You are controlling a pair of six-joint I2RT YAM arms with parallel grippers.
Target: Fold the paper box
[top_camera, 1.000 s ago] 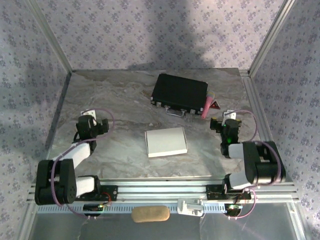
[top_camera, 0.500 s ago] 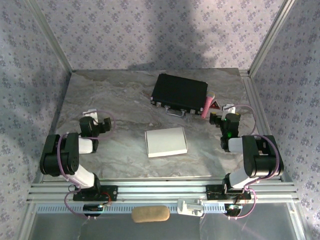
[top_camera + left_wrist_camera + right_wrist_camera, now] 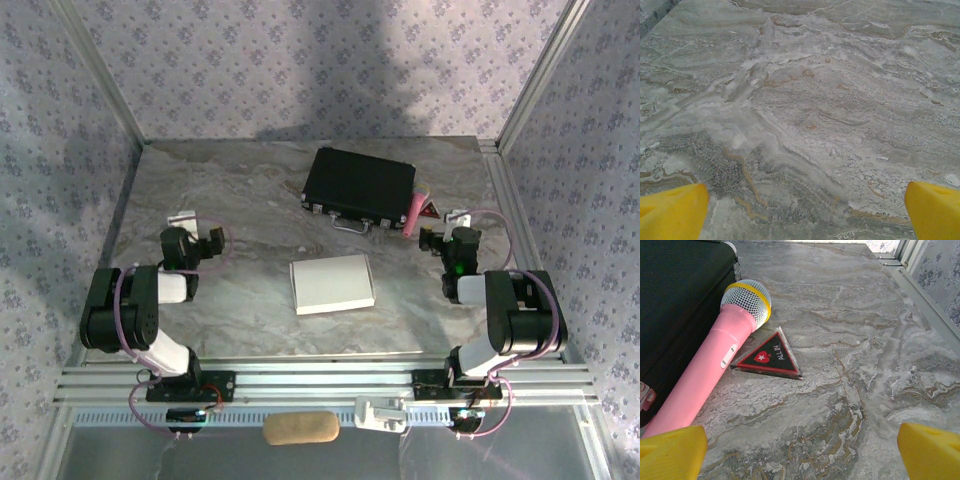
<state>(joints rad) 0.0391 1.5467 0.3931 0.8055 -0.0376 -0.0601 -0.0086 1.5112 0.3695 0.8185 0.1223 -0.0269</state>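
Observation:
The paper box (image 3: 332, 284) is a white, shallow rectangular shape lying flat at the middle of the marble table (image 3: 240, 200), touched by neither arm. My left gripper (image 3: 196, 232) sits well to its left, open, its yellow fingertips (image 3: 672, 210) wide apart over bare marble. My right gripper (image 3: 447, 232) sits to the box's right, also open, with yellow fingertips (image 3: 930, 450) spread and nothing between them.
A black hard case (image 3: 360, 186) lies at the back of the table. A pink microphone (image 3: 710, 365) leans along its right side, and a black triangular card holder (image 3: 767, 357) lies beside it, just ahead of my right gripper. A metal frame rail (image 3: 515, 215) borders the right edge.
The left arm has folded back, its upper link swinging upright, and its gripper has shifted slightly toward the back. The right arm has drawn in a little too. The box has not moved.

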